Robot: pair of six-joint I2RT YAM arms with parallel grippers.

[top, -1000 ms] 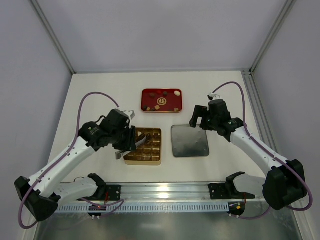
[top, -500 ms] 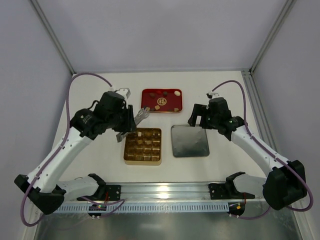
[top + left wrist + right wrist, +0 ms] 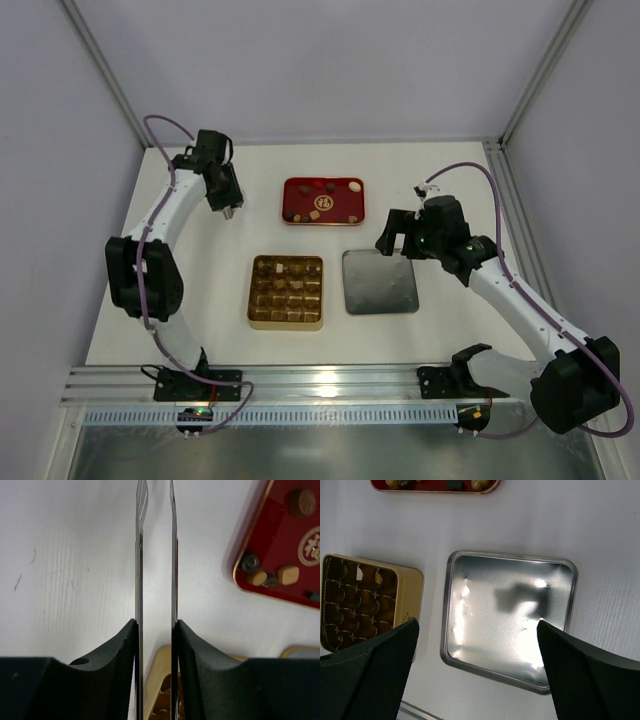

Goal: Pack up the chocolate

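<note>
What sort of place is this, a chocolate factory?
More likely a robotics test bench than a factory: a left arm and right arm bolted to a metal rail edging a white table, plain walls around, and a few props: a red tray, gold box and silver lid.

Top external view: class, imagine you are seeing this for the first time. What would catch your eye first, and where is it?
The red tray at the far middle stands out, with a few small chocolates scattered on it. Nearer the arms, a gold gridded box sits beside a shiny silver tin on its right. The left hand hovers empty to the tray's left.
</note>
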